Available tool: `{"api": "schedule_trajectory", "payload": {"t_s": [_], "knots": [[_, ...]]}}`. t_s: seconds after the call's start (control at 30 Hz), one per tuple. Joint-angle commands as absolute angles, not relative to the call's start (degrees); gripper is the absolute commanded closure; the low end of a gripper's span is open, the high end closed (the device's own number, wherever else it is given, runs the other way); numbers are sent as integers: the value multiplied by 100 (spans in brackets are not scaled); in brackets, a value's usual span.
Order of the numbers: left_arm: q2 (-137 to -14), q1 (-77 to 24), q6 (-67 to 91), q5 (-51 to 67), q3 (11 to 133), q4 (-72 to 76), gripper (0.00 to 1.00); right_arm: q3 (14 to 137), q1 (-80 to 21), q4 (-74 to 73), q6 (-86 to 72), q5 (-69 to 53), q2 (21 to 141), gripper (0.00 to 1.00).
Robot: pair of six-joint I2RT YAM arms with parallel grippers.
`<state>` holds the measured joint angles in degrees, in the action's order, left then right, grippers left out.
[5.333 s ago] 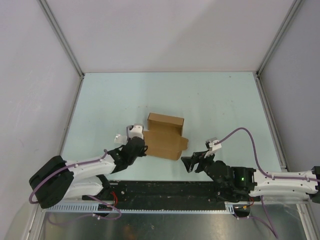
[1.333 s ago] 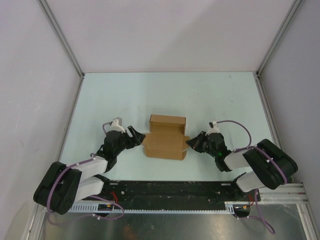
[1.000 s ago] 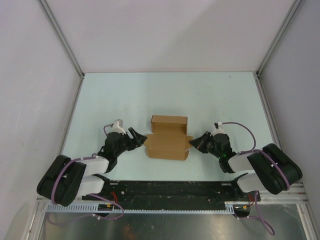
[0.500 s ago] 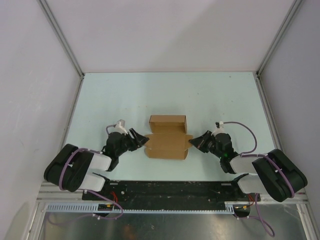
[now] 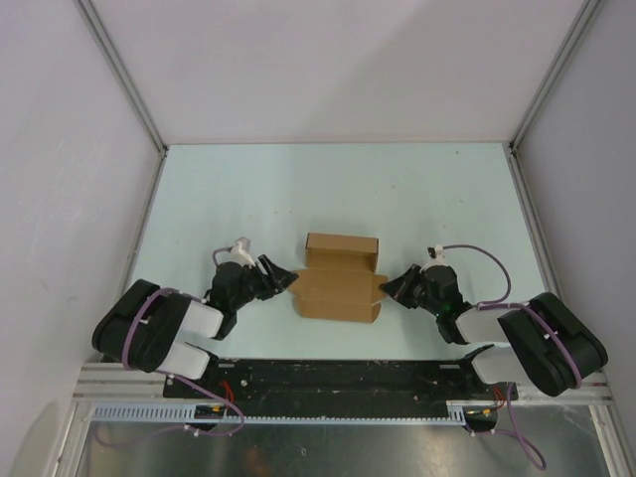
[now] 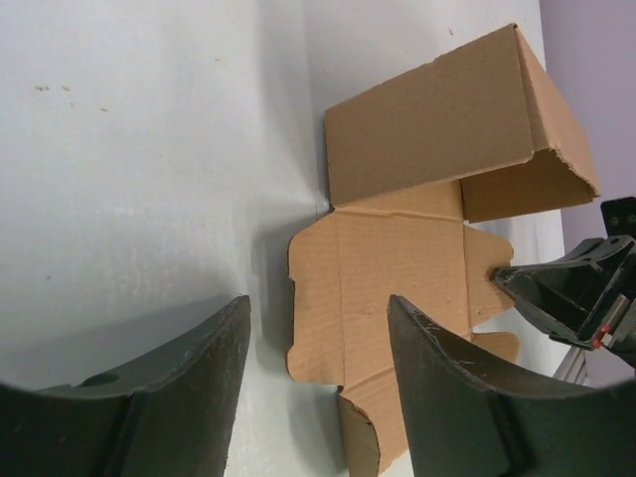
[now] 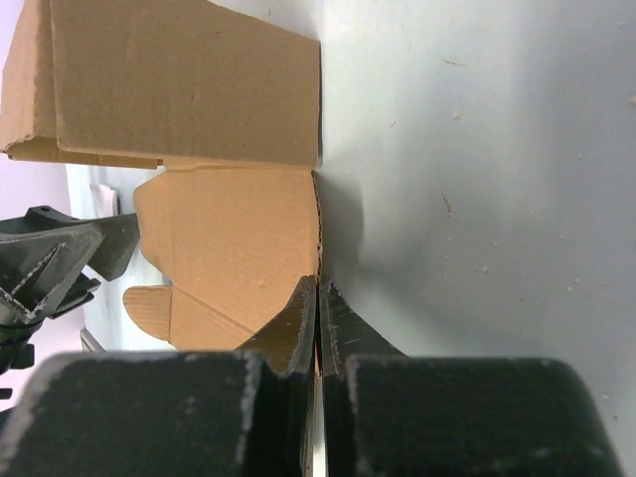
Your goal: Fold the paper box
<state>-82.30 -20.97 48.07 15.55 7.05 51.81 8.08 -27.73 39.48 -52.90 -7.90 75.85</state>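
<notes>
The paper box (image 5: pixel 338 293) is a brown cardboard sheet lying partly flat mid-table, with its far panel (image 5: pixel 342 243) folded upright. My left gripper (image 5: pixel 286 282) is low at its left end. In the left wrist view my left gripper (image 6: pixel 318 308) stands open, and the left flap of the box (image 6: pixel 397 288) shows between the fingers without touching them. My right gripper (image 5: pixel 390 286) is at the right end. In the right wrist view my right gripper (image 7: pixel 318 298) is shut, and the edge of the box (image 7: pixel 229 238) runs straight into the seam between its fingers. Its tip (image 6: pixel 542 283) sits on the right flap.
Pale walls enclose the table, with metal frame posts (image 5: pixel 124 79) at the left and right. The black base rail (image 5: pixel 328 383) runs along the near edge. Both arms lie low, elbows folded back near their bases.
The box has slid slightly to the right. My left jaws have opened partway. The right gripper has closed.
</notes>
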Motion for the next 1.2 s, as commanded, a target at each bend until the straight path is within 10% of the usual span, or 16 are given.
{"api": "schedule_trajectory", "payload": {"t_s": [0.0, 0.4, 0.7, 1.17], "knots": [[-8419, -2135, 4790, 1740, 852, 5256, 39, 888, -2751, 4025, -5177, -685, 7857, 100], [-8666, -2443, 4825, 1635, 949, 5343, 50, 888, -2751, 4377, -5273, -826, 8147, 100], [-8613, -2487, 4658, 1767, 1055, 5361, 80, 931, -2830, 4342, -5177, -782, 8192, 100], [-7902, -3190, 3411, 915, 1775, 3464, 74, 1582, -3471, 2453, -4167, 351, 7278, 87]]}}
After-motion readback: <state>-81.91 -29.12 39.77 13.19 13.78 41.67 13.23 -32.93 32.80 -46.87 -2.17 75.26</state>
